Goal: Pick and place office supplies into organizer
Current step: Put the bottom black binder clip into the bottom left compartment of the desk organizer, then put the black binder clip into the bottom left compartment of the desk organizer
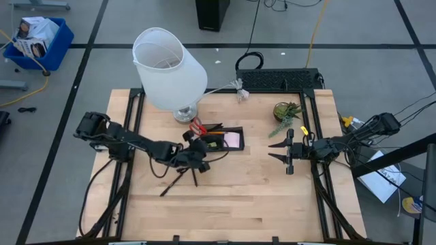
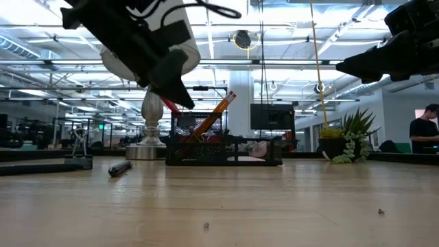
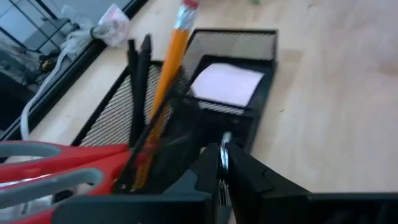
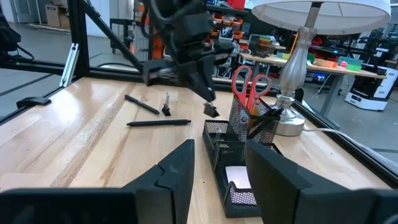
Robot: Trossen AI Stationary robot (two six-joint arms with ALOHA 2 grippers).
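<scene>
The black mesh organizer (image 1: 222, 139) stands mid-table. In its tall cup stand red-handled scissors (image 3: 56, 165), an orange pencil (image 3: 171, 56) and black pens (image 3: 138, 74). A pink sticky-note pad (image 3: 227, 84) lies in its low tray. My left gripper (image 1: 198, 154) is shut just beside the organizer's near-left corner, above the table, with a tiny black bit (image 4: 211, 111) at its tips. More black pens (image 4: 158, 123) lie on the table in front of it. My right gripper (image 1: 279, 150) waits open to the organizer's right, holding nothing. My left gripper pinches the tiny black bit between its two fingertips; a thin shiny part (image 3: 225, 144) shows in the slit between them. The fingers slant down from the table's left toward the organizer. The bit hangs below the tips, clear of the table.
A white-shaded lamp (image 1: 169, 68) stands just behind the organizer, its shade over the far left. A small green potted plant (image 1: 286, 112) sits at the far right. A dark marker (image 2: 120, 168) lies on the wood left of the organizer.
</scene>
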